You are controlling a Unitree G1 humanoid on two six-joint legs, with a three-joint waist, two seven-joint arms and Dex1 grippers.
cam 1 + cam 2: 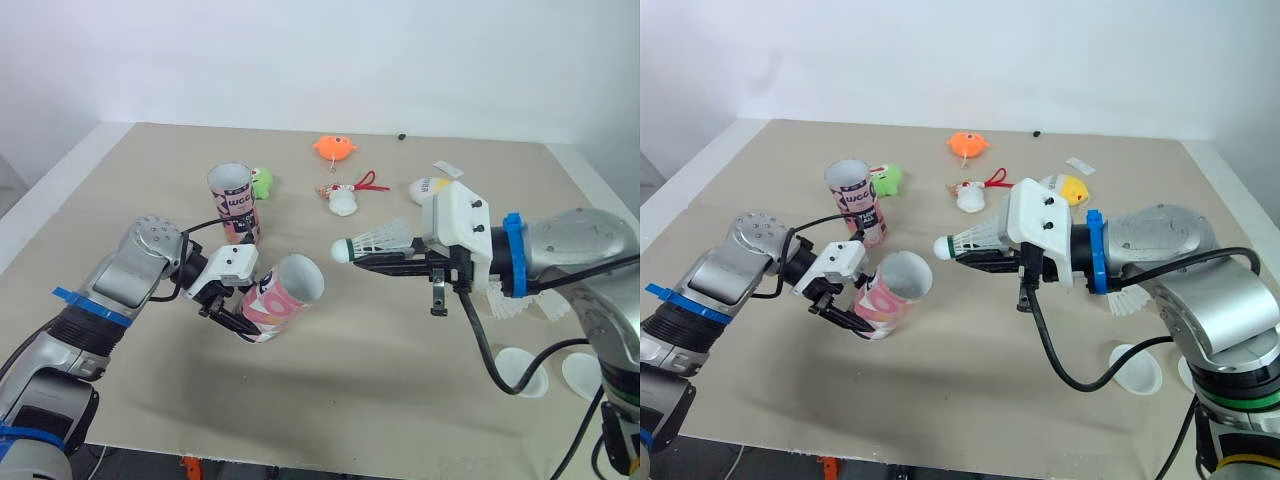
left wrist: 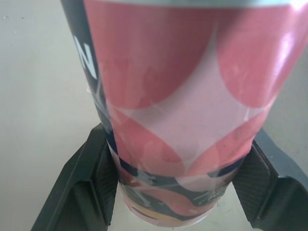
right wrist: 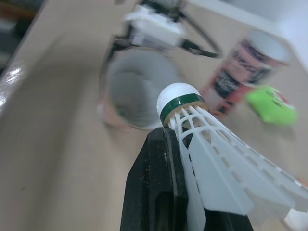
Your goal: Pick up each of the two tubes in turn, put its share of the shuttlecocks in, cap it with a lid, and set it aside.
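While my left pincer (image 1: 243, 312) clamps the pink tube (image 1: 285, 292) by its base, tilted above the worktop (image 1: 400, 400) near its front edge, the mouth faces my right pincer (image 1: 365, 262). That pincer pinches a shuttlecock (image 1: 378, 240), cork aimed at an angle to the tube's axis, just short of the mouth, forearm reaching across level.

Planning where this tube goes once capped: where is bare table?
Bare: the near strip of table between the held tube and the lids, and the far left corner beyond the upright tube. Crowded: far middle, around the orange toy.
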